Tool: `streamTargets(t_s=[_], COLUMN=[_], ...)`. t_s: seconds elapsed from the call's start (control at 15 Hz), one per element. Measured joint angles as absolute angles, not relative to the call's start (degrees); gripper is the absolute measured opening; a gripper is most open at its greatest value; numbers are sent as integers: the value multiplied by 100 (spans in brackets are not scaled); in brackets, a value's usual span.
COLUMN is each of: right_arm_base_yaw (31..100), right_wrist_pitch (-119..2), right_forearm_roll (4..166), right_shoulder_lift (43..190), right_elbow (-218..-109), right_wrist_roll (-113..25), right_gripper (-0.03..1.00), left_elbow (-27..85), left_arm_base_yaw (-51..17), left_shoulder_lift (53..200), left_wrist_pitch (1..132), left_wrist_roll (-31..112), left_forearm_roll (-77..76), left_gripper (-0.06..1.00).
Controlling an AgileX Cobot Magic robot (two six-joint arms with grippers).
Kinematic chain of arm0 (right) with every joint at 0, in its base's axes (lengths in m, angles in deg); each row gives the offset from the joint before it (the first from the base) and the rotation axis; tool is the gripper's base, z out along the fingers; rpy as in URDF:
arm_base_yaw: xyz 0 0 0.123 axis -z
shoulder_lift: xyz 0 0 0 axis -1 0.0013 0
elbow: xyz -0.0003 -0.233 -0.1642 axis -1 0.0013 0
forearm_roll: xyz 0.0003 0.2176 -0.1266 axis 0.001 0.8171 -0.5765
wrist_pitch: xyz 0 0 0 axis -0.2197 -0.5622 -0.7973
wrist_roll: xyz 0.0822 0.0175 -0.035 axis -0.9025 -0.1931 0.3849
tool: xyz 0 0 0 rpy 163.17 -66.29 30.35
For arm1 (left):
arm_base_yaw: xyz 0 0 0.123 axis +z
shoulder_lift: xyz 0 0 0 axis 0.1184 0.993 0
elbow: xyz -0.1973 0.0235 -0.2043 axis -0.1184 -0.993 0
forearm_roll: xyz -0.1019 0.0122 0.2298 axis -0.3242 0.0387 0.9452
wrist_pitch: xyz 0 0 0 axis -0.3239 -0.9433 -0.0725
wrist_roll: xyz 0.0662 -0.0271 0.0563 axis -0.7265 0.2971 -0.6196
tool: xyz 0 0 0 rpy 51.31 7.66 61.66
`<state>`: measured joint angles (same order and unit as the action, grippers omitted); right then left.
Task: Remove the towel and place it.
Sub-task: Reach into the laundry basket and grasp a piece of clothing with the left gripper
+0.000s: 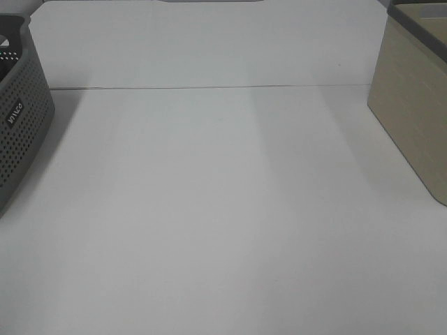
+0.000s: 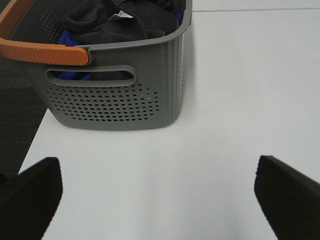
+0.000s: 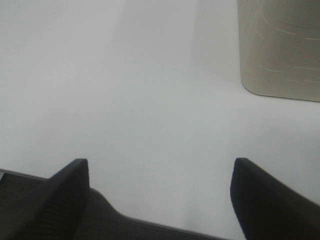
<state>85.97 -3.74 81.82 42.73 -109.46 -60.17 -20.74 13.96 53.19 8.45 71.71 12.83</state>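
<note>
The towel [image 2: 117,22] is a crumpled dark navy-black cloth lying inside the grey perforated basket [image 2: 120,102], with a small white label showing on top and some blue fabric under it. My left gripper [image 2: 157,197] stands open above the white table, a short way in front of the basket, with nothing between its black fingers [image 2: 31,197]. My right gripper [image 3: 160,192] is open too, empty, hovering near the table's front edge. Neither gripper shows in the exterior high view, where only the basket [image 1: 21,118] appears at the left edge.
The basket has an orange handle [image 2: 42,50] folded across its top. A beige bin [image 1: 415,105] stands at the right side of the white table [image 1: 223,209]; its corner [image 3: 280,50] shows in the right wrist view. The white surface runs on past a seam at the far side.
</note>
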Motion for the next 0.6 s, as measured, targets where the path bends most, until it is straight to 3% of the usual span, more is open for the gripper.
streamTargets(t_s=[0.6], right_arm_base_yaw=[8597], right_wrist_pitch=[-374], right_forearm_roll=[8182], right_shoulder_lift=[4273], right_elbow=[-10946], right_wrist_roll=[-6017], right_gripper=[77], left_elbow=[-2074], left_arm_base_yaw=[1396], left_shoulder_lift=[5319], left_wrist_pitch=[845], left_wrist_roll=[6758], left_forearm_roll=[808], left_gripper=[99])
